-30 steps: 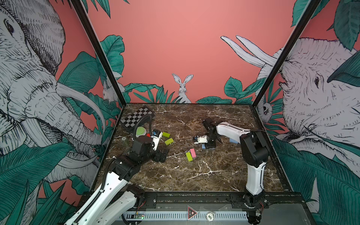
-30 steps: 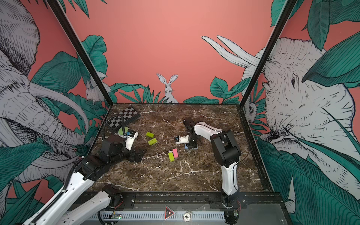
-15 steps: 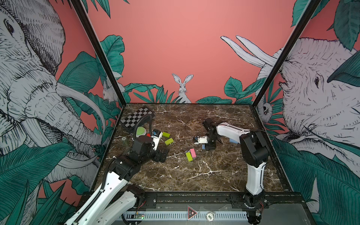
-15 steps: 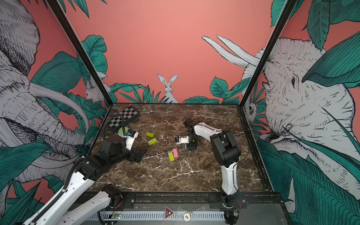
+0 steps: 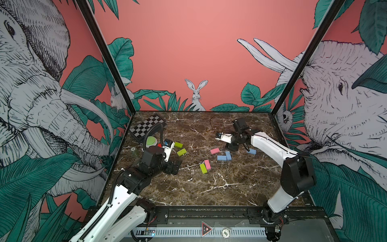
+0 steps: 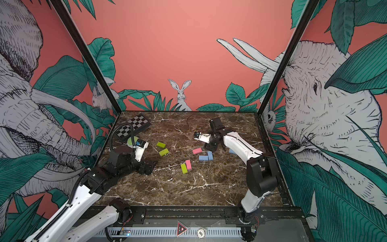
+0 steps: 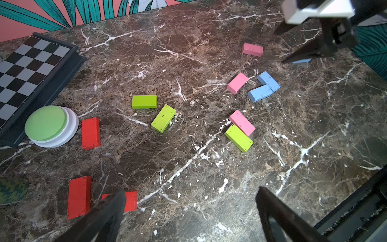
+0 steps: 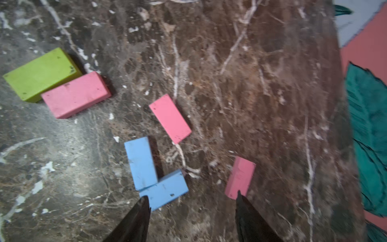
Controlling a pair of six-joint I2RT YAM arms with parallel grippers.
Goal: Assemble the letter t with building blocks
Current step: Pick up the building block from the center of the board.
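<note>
The building blocks lie loose on the marble. Two light blue blocks point(image 8: 141, 163) point(image 8: 165, 189) touch in an L, also seen in a top view point(image 5: 225, 156). Three pink blocks point(image 8: 170, 118) point(image 8: 76, 94) point(image 8: 240, 178) lie round them, one against a lime green block point(image 8: 41, 73). Another blue block point(image 5: 251, 151) lies by my right arm. Two more green blocks point(image 5: 181, 152) and red blocks point(image 7: 90, 133) sit on the left. My right gripper point(image 8: 192, 198) point(image 5: 238, 149) is open and empty, just behind the blue L. My left gripper point(image 7: 190, 190) point(image 5: 173, 165) is wide open over bare marble.
A black-and-white chequered board point(image 5: 147, 126) lies at the back left, with a round green-topped white button point(image 5: 151, 140) in front of it. Painted walls close in three sides. A black rail point(image 5: 209, 209) runs along the front edge.
My right gripper's jaws have opened, and it has drawn back a little from the blue blocks. The left arm has not moved.
</note>
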